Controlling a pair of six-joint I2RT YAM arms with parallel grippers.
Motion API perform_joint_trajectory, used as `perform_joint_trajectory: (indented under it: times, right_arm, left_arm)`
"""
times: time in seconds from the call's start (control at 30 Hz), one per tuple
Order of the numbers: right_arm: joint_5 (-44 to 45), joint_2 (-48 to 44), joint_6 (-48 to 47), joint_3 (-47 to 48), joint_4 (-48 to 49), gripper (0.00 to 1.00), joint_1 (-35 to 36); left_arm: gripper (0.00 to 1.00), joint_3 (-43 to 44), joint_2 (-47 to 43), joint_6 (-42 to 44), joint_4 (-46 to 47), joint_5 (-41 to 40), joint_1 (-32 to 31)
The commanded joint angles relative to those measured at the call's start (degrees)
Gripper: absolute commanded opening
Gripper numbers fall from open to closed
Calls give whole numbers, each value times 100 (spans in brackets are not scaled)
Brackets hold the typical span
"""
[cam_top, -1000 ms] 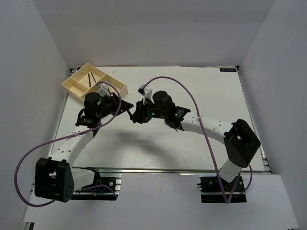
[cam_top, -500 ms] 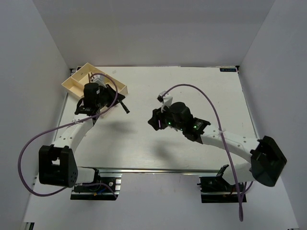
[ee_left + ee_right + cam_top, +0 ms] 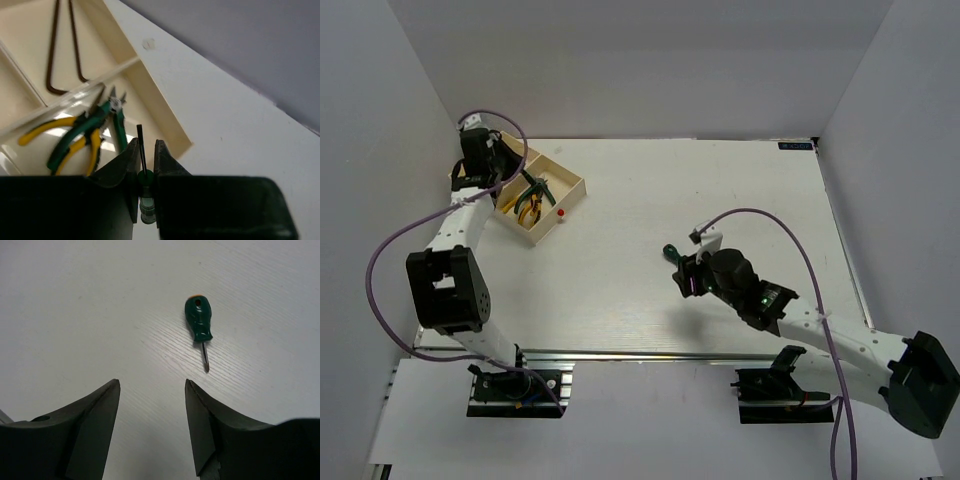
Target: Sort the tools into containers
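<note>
The left arm [image 3: 460, 225] reaches up and far over to its own side, its wrist [image 3: 478, 155] tipped downward. The left gripper [image 3: 145, 150] is clamped narrow, a thin green-handled screwdriver [image 3: 145, 178] pinched between the jaws with its shaft poking out past the fingertips. The right arm [image 3: 820, 325] stretches low and inward. The right gripper [image 3: 152, 383] points mostly sideways, tipped a little down, with its jaws spread wide and nothing between them.

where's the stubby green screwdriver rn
The stubby green screwdriver lies flat on the bare table, right of centre in the top view, just ahead of the open right gripper and far from the tray at the far left.
</note>
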Motion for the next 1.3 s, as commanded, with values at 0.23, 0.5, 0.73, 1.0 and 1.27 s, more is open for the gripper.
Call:
perform_joint_trajectory:
  times: [0.23, 0.5, 0.73, 1.0, 1.27]
  right_arm:
    - [538, -660, -1, -342, -182, 61, -53]
    - [599, -590, 61, -475, -226, 62, -45]
    - [591, -634, 149, -606, -279, 63, -62]
    - [538, -564, 184, -545, -279, 63, -62]
    - [529, -502, 219, -536, -279, 63, -62]
  left_arm:
    - [0, 1591, 1091, 563, -498, -978, 847]
    - [0, 1653, 1663, 528, -208, -1241, 1207]
    - [0, 2084, 2208, 625, -225, -1215, 1366]
    - [0, 2040, 2348, 545, 101, -1101, 1471]
    - [3, 2312, 2718, 528, -365, -873, 1471]
